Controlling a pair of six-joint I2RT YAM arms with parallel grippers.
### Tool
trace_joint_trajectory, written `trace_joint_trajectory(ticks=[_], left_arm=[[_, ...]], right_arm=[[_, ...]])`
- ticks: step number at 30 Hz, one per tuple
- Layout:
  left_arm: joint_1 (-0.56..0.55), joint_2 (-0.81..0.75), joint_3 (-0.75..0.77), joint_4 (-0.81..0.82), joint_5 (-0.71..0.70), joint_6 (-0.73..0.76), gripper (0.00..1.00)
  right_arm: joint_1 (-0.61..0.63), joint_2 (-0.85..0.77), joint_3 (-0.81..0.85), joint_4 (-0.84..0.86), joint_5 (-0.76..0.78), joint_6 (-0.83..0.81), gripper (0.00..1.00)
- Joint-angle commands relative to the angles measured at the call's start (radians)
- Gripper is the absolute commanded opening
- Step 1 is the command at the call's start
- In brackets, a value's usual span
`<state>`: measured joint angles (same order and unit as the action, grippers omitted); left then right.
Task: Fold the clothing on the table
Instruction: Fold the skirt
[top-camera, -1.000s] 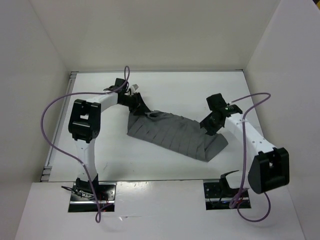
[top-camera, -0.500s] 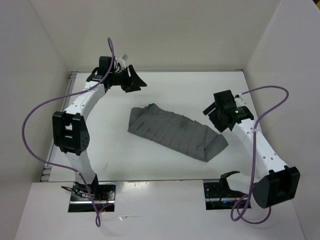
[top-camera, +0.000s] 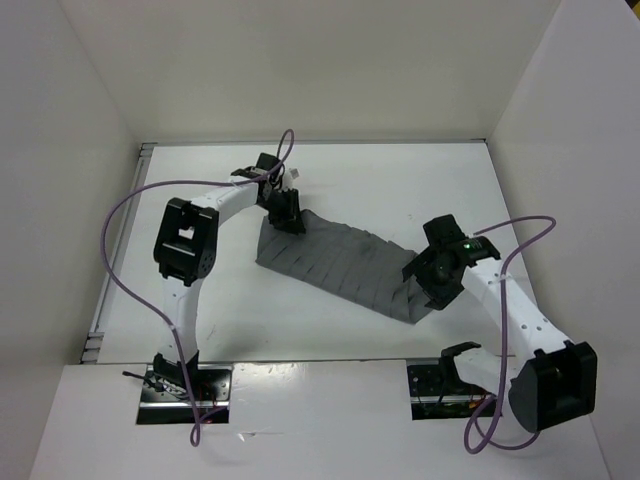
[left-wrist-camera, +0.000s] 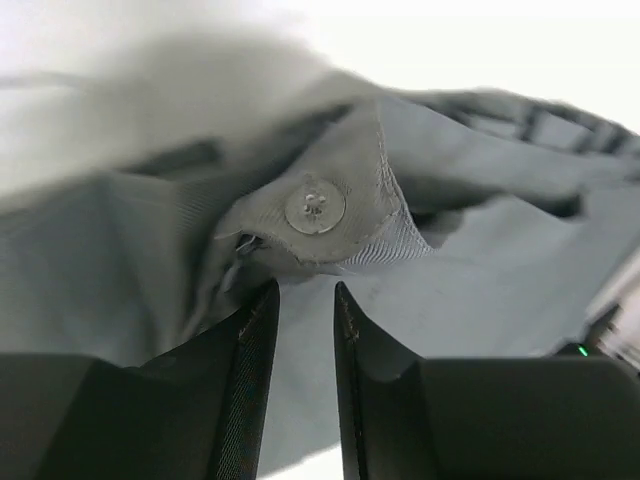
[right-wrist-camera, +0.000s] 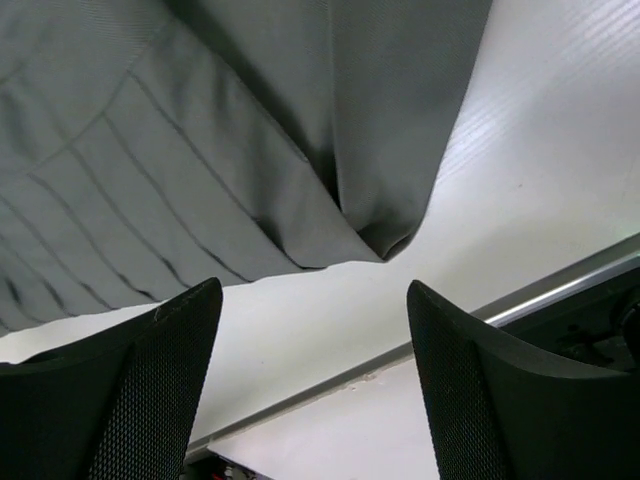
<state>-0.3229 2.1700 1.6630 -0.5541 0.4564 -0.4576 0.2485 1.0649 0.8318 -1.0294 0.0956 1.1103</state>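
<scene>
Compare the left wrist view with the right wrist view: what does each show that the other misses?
Left wrist only: a round button just beyond the left gripper's close-set fingers. Right wrist only: narrow pleats, bare table, and the right gripper spread wide. Both: the dark-grey clothing.
</scene>
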Motion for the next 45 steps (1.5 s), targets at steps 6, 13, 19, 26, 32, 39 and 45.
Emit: trace_joint_trajectory(ticks=[6, 13, 19, 26, 32, 39, 45], left_arm=[[0.071, 0.001, -0.098, 0.037, -0.154, -0.061, 0.33], [0.196, -0.091, -0.278, 0.059, -0.208, -0.093, 0.32], [0.225, -0.127, -0.341, 0.046, -0.199, -0.084, 0.32], [0.225, -0.137, -0.341, 0.036, -0.180, -0.066, 0.31], [0.225, -0.137, -0.341, 0.026, -0.180, -0.055, 0.31], [0.234, -0.137, -0.341, 0.026, -0.191, -0.055, 0.31], [0.234, -0.137, -0.341, 0.026, -0.191, -0.055, 0.31]], right_arm=[[0.003, 0.141, 0.067, -0.072, 0.001, -0.021, 0.81], [0.003, 0.217, 0.108, -0.026, 0.004, -0.069, 0.81], [0.003, 0.328, 0.109, 0.165, -0.092, -0.161, 0.82], [0.003, 0.429, 0.107, 0.443, -0.158, -0.222, 0.88], [0.003, 0.523, 0.109, 0.525, -0.191, -0.264, 0.88], [0.012, 0.593, 0.109, 0.513, -0.232, -0.302, 0.88], [0.041, 0.624, 0.090, 0.566, -0.284, -0.302, 0.73]])
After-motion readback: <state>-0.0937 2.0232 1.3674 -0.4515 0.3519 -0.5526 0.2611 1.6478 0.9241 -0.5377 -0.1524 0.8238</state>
